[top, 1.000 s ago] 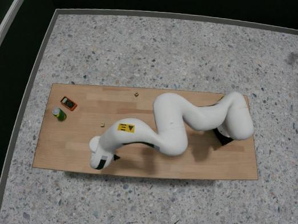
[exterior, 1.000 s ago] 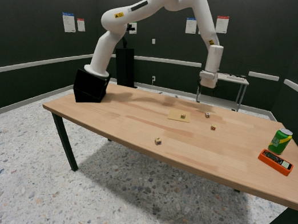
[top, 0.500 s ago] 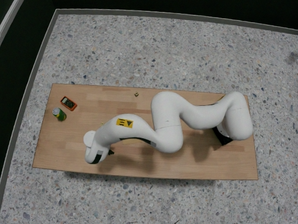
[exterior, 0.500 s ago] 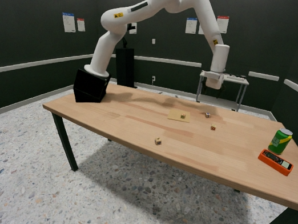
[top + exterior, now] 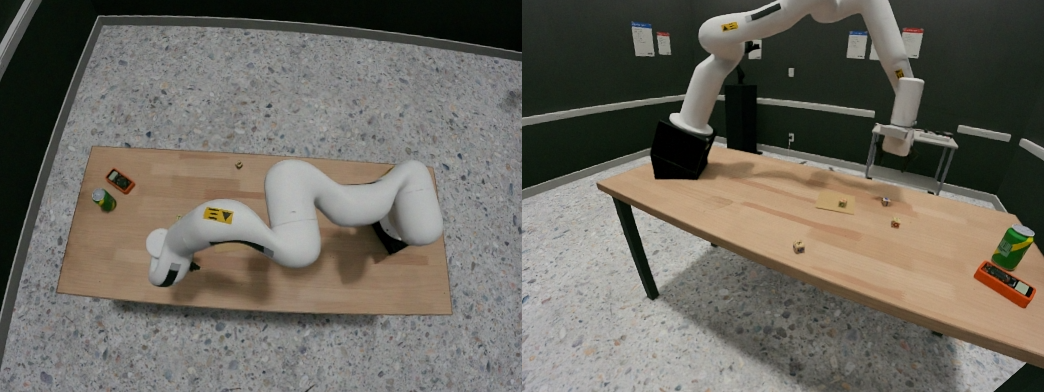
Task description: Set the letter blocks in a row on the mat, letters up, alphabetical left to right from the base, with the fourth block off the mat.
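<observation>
In the side view a tan mat (image 5: pixel 835 202) lies mid-table with one small block (image 5: pixel 842 203) on its right part. Three more small blocks lie off the mat: one just to its right (image 5: pixel 885 201), one nearer the camera (image 5: pixel 895 223), and one near the front edge (image 5: pixel 798 246). The faces are too small to read. My gripper (image 5: pixel 896 156) hangs open and empty well above the table, over the block just right of the mat. In the overhead view the arm hides the mat and most blocks. Only one block (image 5: pixel 239 164) shows, near the table's far edge.
A green can (image 5: pixel 1012 246) and an orange meter (image 5: pixel 1004 283) sit at the table's right end; both also show in the overhead view, the can (image 5: pixel 104 199) and the meter (image 5: pixel 120 180). The black base box (image 5: pixel 678 150) stands at the left end. A metal side table (image 5: pixel 912 155) stands behind.
</observation>
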Available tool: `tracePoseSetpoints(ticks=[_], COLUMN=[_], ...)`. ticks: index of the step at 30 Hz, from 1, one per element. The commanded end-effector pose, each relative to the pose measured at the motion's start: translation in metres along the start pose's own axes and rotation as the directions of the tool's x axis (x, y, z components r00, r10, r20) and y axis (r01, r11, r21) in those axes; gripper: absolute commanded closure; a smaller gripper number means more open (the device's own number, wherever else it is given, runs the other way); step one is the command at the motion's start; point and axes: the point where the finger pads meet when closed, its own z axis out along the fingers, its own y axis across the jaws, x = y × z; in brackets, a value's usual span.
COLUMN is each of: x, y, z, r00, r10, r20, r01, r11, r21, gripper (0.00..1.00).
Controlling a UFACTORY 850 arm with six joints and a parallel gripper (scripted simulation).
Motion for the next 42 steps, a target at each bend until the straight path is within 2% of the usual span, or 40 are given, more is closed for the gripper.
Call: tracePoseSetpoints(ticks=[1, 20, 25, 28, 29, 30, 32, 33, 35, 36, 38, 39, 42], x=[-0.001, -0.001, 0.008, 0.045, 0.045, 0.064, 0.064, 0.083, 0.083, 0.101, 0.101, 0.117, 0.117], y=[-0.001, -0.001, 0.005, 0.032, 0.032, 0.045, 0.045, 0.059, 0.059, 0.073, 0.073, 0.085, 0.085], z=[-0.001, -0.001, -0.001, 0.0, 0.0, 0.0, 0.0, -0.001, -0.001, -0.002, -0.002, -0.003, -0.003], r00=[1.0, 1.0, 1.0, 1.0, 1.0, 1.0, 1.0, 1.0, 1.0, 1.0, 1.0, 1.0, 1.0], r10=[0.0, 0.0, -0.003, -0.008, -0.008, -0.008, -0.008, -0.007, -0.007, -0.005, -0.005, -0.003, -0.003], r20=[0.001, 0.001, 0.008, 0.027, 0.027, 0.03, 0.03, 0.028, 0.028, 0.022, 0.022, 0.015, 0.015], r01=[0.0, 0.0, 0.003, 0.008, 0.008, 0.008, 0.008, 0.007, 0.007, 0.005, 0.005, 0.003, 0.003], r11=[1.0, 1.0, 1.0, 1.0, 1.0, 1.0, 1.0, 1.0, 1.0, 1.0, 1.0, 1.0, 1.0], r21=[0.002, 0.002, -0.002, -0.011, -0.011, -0.01, -0.01, -0.008, -0.008, -0.006, -0.006, -0.003, -0.003], gripper=[0.0, 0.0, 0.0, 0.0, 0.0, 0.0, 0.0, 0.0, 0.0, 0.0, 0.0, 0.0, 0.0])
